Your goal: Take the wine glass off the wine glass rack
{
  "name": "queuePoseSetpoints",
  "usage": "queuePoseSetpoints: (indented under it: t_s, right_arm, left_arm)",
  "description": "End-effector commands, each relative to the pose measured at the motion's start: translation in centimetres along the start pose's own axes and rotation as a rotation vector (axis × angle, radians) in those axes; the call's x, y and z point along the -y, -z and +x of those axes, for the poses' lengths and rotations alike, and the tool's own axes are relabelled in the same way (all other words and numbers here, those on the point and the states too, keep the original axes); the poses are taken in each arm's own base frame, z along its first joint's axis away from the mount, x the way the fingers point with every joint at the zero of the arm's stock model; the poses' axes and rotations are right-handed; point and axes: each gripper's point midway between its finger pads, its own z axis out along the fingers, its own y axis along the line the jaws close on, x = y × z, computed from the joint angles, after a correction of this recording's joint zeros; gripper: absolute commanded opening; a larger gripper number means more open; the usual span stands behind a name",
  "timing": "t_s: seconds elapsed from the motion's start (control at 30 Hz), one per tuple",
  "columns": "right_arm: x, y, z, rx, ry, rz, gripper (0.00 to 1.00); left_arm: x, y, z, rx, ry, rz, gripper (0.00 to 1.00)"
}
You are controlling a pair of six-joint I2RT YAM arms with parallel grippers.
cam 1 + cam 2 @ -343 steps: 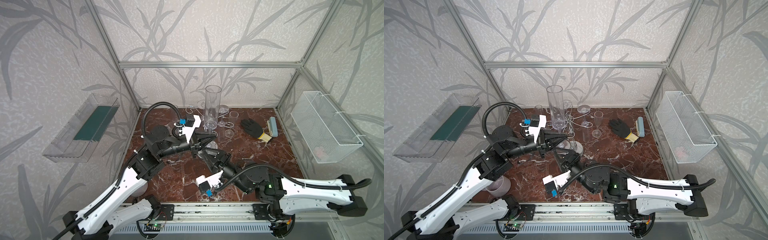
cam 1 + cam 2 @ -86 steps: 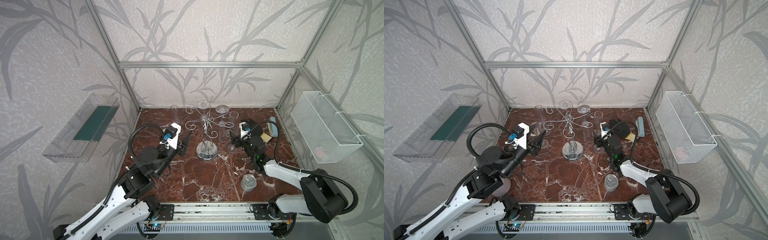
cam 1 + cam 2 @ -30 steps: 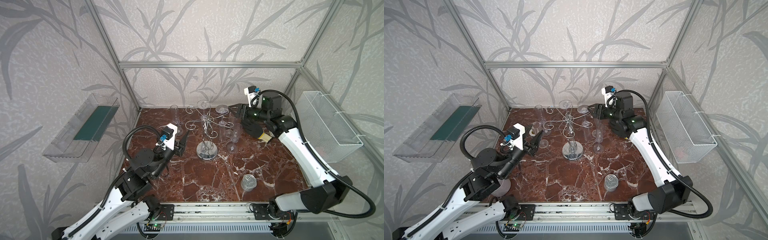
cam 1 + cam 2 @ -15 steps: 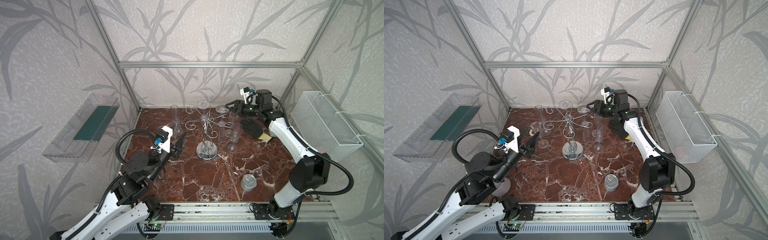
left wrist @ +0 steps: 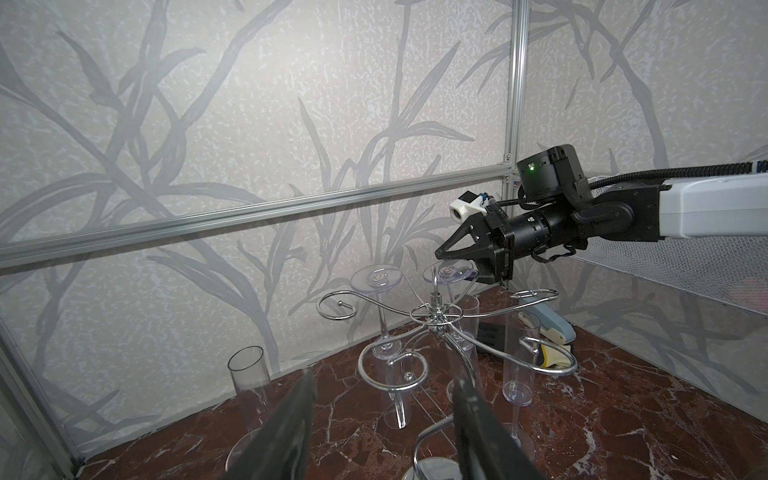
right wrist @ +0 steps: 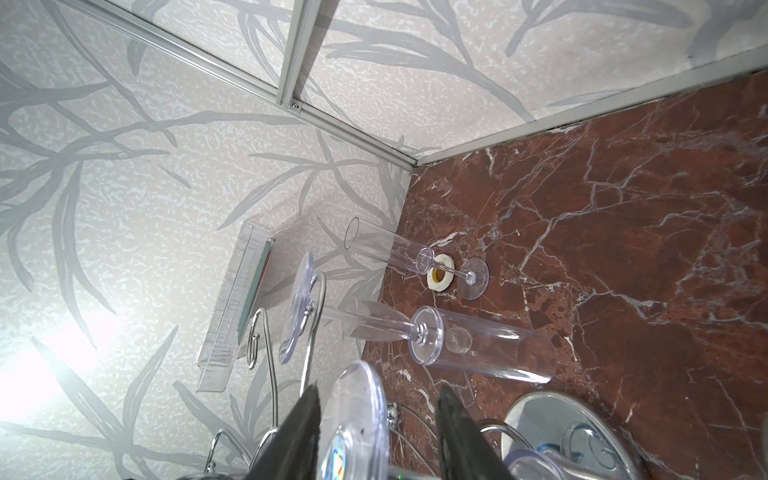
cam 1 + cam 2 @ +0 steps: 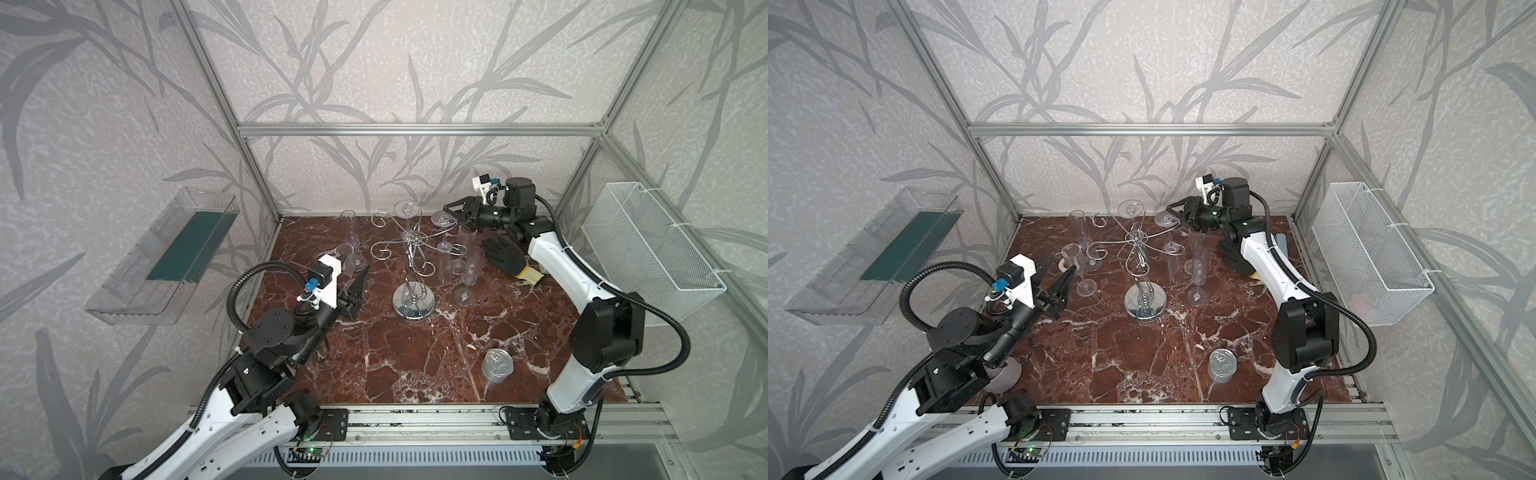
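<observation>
The wine glass rack, chrome wire with a round mirrored base, stands mid-table, and its base also shows in a top view. A clear wine glass hangs upside down from a back right arm, its round foot on top. My right gripper is open around that foot. One finger lies close against the disc and the other stands apart from it. My left gripper hovers open and empty left of the rack, pointing at it.
A second glass hangs at the rack's back. Several clear flutes stand on the marble around the rack. A tin can sits front right and a black glove back right. A wire basket hangs on the right wall.
My right gripper has moved in toward the rack, around the hanging glass's foot, and its jaws are about as wide open as before. The left arm has drawn back a little, with its jaws opened wider.
</observation>
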Motion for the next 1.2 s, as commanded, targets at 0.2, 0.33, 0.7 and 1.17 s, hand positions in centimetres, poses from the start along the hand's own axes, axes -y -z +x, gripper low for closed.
queuePoseSetpoints:
  t_s: [0.2,0.33,0.7,1.17]
  right_arm:
    - [-1.88,-0.64,-0.46,-0.015,0.021,-0.074,0.31]
    - [-1.68,-0.74,-0.26,-0.018,0.021,-0.073,0.28]
    - [-1.58,-0.82,-0.23,-0.017,0.014,-0.081,0.23]
    - [-2.24,-0.65,-0.28,-0.014,0.007,-0.107,0.14]
  left_arm:
    - [-0.22,0.21,0.38,-0.007,0.011,-0.01,0.55]
    - [-0.28,0.23,0.36,-0.006,0.011,-0.012,0.55]
    - [-0.33,0.26,0.47,-0.01,0.01,-0.015,0.55]
    - [-0.2,0.13,0.48,-0.011,0.014,-0.01,0.55]
